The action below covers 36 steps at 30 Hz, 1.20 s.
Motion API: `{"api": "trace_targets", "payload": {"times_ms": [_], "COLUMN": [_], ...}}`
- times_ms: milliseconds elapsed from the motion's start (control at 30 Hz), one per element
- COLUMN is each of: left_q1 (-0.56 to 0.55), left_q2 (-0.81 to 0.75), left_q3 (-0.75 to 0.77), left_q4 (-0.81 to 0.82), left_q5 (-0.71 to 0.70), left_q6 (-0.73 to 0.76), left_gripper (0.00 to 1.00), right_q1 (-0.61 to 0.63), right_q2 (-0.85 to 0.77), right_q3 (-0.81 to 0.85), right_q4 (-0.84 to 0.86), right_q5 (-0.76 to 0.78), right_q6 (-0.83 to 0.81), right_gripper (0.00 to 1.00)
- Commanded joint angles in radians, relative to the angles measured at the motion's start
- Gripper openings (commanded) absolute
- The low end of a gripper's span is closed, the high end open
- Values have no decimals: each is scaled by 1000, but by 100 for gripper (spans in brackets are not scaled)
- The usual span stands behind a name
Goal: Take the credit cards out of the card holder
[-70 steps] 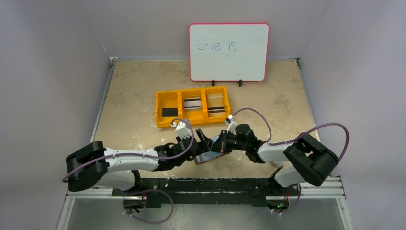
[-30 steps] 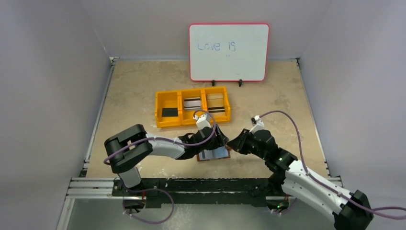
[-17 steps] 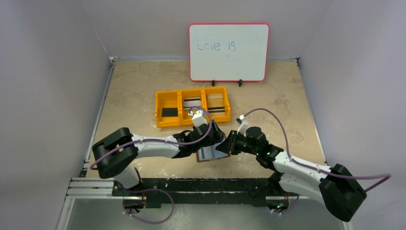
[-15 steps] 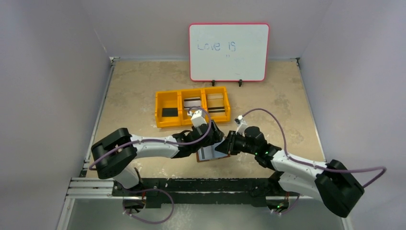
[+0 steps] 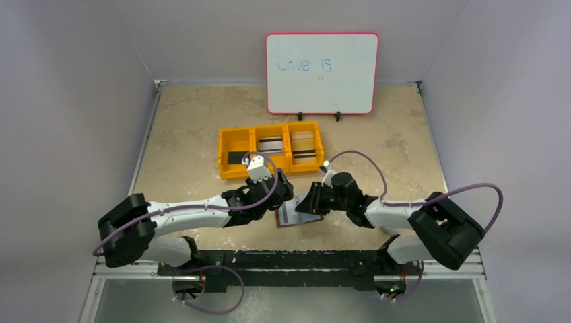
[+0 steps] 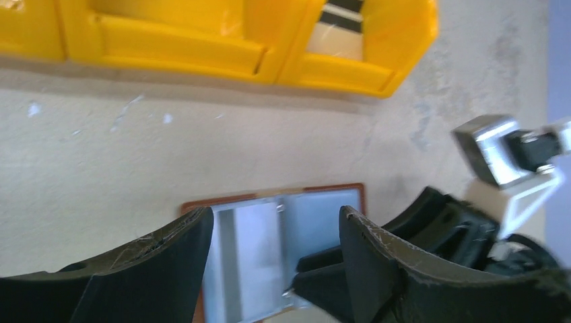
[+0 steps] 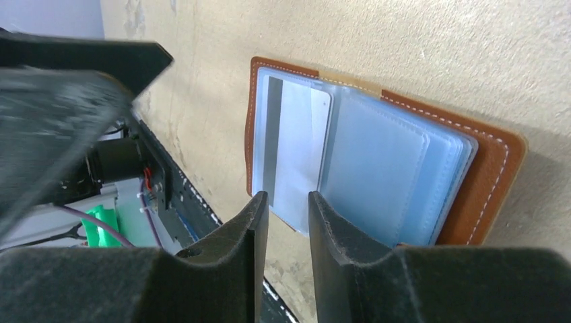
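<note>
The card holder [image 5: 291, 217] lies open on the table, brown leather with pale clear sleeves [image 7: 377, 171]. A grey-white credit card [image 7: 296, 151] with a dark stripe sits in its left sleeve. My right gripper [image 7: 287, 199] hovers over the sleeve's near edge, jaws a narrow gap apart, holding nothing. In the top view it [image 5: 306, 205] is at the wallet's right side. My left gripper [image 6: 276, 214] is open wide and empty above the wallet [image 6: 269, 249], at its far left side in the top view [image 5: 281, 196]. Other cards lie in the yellow bin [image 5: 254, 169].
The yellow three-compartment bin [image 6: 202, 47] stands just beyond the wallet, with a black card [image 5: 237, 157], a striped grey-white card [image 5: 270, 145] and a beige card [image 5: 303, 143]. A whiteboard [image 5: 322, 73] stands at the back. The arms' rail runs along the near edge.
My left gripper has shifted slightly toward the far side, still above the wallet. My right gripper has stayed over the wallet's near edge. The wallet has stayed in place, open.
</note>
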Motion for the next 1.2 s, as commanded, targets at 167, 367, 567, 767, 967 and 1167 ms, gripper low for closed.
{"api": "trace_targets", "payload": {"times_ms": [167, 367, 567, 767, 967, 1167], "left_q1": [-1, -1, -3, -7, -7, -16], "left_q2": [-59, -15, 36, 44, 80, 124], "left_q3": [-157, -167, -167, -179, -157, -131], "left_q4": [-17, 13, 40, 36, 50, 34], "left_q5": [102, 191, 254, 242, 264, 265], "left_q6": [-20, 5, 20, 14, 44, 62], "left_gripper": [68, 68, 62, 47, 31, 15], "right_q1": [-1, -2, -2, -9, -21, -30], "right_q2": [95, 154, 203, 204, 242, 262], "right_q3": [99, 97, 83, 45, 27, 23], "right_q4": [-96, -74, -49, 13, 101, 141], "right_q5": [30, 23, 32, 24, -40, -73], "right_q6": [-86, -70, -25, 14, 50, 65], "right_gripper": [33, 33, 30, 30, 28, 27]}}
